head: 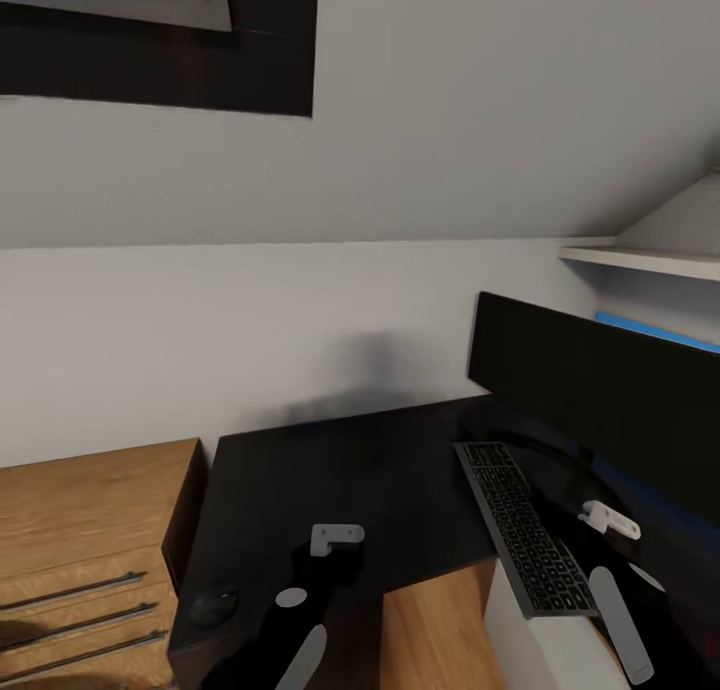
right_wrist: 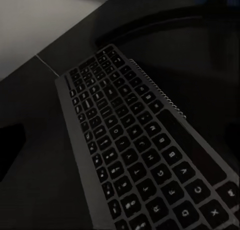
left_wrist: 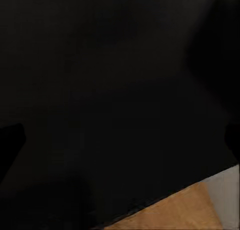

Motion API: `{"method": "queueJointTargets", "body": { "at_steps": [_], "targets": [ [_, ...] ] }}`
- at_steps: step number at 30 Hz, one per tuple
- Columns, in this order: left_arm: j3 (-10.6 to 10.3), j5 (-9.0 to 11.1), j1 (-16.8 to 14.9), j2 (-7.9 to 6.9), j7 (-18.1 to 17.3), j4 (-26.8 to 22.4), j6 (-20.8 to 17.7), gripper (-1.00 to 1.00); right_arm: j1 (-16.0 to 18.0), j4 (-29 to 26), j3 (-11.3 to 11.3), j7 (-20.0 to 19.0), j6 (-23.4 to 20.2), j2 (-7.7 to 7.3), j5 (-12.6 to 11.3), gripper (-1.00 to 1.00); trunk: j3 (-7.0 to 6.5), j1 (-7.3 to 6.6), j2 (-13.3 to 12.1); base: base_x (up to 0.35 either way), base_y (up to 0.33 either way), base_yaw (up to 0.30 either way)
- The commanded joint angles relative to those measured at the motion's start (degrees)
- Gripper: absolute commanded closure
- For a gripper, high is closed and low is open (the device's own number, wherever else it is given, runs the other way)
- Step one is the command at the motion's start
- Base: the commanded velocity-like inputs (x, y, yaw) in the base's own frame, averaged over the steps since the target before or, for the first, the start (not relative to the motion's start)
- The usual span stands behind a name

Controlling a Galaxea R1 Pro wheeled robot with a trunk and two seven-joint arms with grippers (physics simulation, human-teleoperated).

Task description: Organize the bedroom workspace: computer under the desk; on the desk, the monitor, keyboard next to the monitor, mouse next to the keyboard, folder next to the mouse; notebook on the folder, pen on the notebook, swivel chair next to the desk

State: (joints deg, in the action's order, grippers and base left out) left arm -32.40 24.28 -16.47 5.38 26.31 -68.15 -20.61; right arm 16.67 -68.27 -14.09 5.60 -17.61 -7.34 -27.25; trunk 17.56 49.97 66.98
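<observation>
The black desk (head: pixel 330 470) stands against the grey wall. On its right part the monitor (head: pixel 600 410) stands, with the keyboard (head: pixel 520 525) lying lengthwise in front of it. The mouse (head: pixel 214 605) rests at the desk's near left corner. A white-grey box, apparently the computer (head: pixel 540 655), shows below the keyboard's near end. My left gripper (left_wrist: pixel 120 145) hovers open over the desk's front edge. My right gripper (right_wrist: pixel 120 145) hangs open just above the keyboard (right_wrist: pixel 145 155), holding nothing. The notebook's spiral binding shows beside the keyboard. The swivel chair, folder and pen are out of view.
A low wooden drawer cabinet (head: pixel 85 540) stands left of the desk. Wood floor (head: pixel 430 635) shows under the desk's front edge. A white shelf (head: pixel 640 260) juts from the wall above the monitor, under the sloped ceiling.
</observation>
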Motion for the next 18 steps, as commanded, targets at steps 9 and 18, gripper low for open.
{"method": "queueJointTargets", "body": {
  "at_steps": [9, 18],
  "targets": [
    [-0.12, 0.5, -0.06, -0.02, 0.49, -0.08, -0.13, -1.0, 0.03, 1.39, 0.28, 0.41, 0.01, 0.04, -0.46, -1.0, 0.08, -0.03, 0.05, -0.335, 0.0, 0.0],
    [-0.15, 0.5, -0.06, -0.02, 0.49, -0.12, -0.12, -1.0, 0.03, 3.71, 1.18, 0.41, 0.33, 0.04, -0.37, -1.0, 0.08, -0.03, 0.05, -0.336, 0.0, 0.0]
  ]
}}
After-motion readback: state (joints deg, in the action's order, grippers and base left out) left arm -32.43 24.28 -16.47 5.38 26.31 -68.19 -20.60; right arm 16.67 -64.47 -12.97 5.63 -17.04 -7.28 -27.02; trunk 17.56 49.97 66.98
